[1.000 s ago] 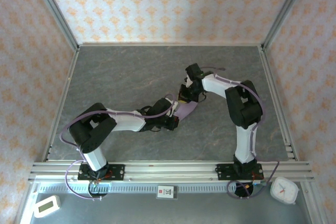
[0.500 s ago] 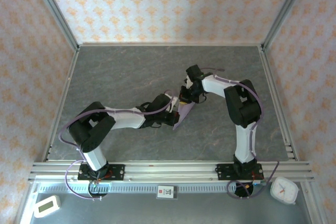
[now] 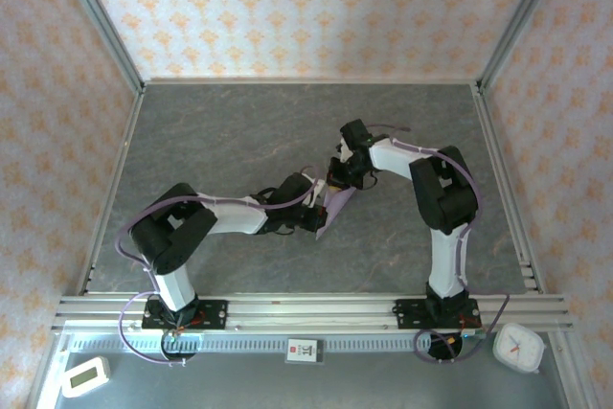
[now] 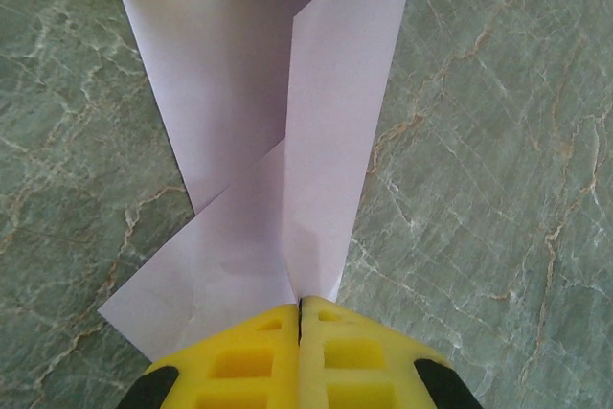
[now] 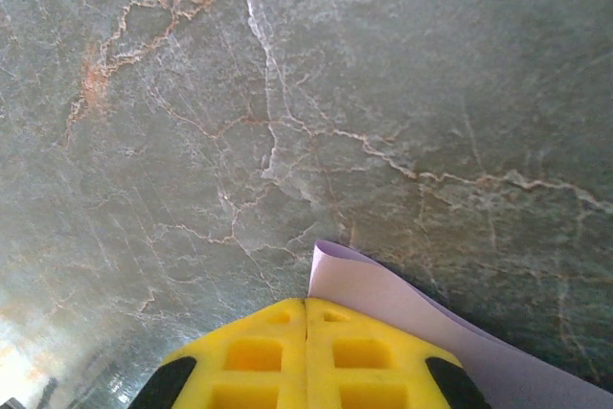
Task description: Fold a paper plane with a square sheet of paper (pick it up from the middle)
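The left jaws are pinching shut on the near edge of the thin, matte lavender sheet of paper (image 4: 287, 141), right at the end of a lengthwise crease. The partly folded sheet is stretching straight ahead of them over the grey-green marbled table (image 4: 498, 141). The right jaws are sitting fully closed on the sheet's far end, with a curled lavender edge showing just above and to the right of their yellow fingertips (image 5: 259, 356).

Both arms are reached forward and bent inward so that the grippers are brought nearly tip to tip, the left gripper (image 4: 300, 306) being clamped fully shut on the folded lavender sheet (image 4: 330, 141) stretching ahead of it, and the right gripper (image 5: 306, 305) likewise closed on the sheet's far end.
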Action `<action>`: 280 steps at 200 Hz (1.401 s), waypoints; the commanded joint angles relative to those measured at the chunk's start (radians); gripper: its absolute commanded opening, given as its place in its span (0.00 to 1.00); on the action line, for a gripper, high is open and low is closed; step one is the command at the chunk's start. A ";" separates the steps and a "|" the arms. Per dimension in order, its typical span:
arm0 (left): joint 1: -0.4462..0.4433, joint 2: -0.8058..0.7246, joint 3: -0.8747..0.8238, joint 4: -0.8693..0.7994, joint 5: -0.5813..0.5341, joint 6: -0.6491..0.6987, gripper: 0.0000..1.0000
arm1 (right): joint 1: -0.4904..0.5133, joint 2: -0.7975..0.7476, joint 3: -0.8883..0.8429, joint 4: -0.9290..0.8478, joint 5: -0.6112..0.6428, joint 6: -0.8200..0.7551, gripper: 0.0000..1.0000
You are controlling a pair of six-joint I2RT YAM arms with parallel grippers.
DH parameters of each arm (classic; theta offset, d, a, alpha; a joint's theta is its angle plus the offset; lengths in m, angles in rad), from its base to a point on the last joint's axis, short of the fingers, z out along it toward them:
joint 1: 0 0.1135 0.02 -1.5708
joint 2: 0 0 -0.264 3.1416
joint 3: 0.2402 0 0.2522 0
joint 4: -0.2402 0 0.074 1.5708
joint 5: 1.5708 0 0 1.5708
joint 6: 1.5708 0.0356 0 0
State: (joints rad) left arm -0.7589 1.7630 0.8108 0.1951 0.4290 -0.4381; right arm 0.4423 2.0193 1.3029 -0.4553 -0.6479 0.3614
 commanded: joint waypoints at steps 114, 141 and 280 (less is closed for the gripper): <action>-0.060 -0.014 0.060 -0.066 -0.087 0.011 0.00 | -0.022 -0.076 0.143 -0.134 0.063 0.058 0.29; -0.083 -0.033 0.060 -0.090 -0.184 0.011 0.00 | -0.043 -0.195 0.079 -0.120 0.101 0.122 0.44; -0.179 -0.038 0.121 -0.157 -0.380 0.101 0.00 | -0.014 -0.606 -0.520 0.197 -0.018 0.479 0.68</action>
State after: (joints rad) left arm -0.9230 1.7267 0.8993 0.0658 0.0608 -0.3737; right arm 0.4152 1.4334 0.7887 -0.3424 -0.6579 0.7872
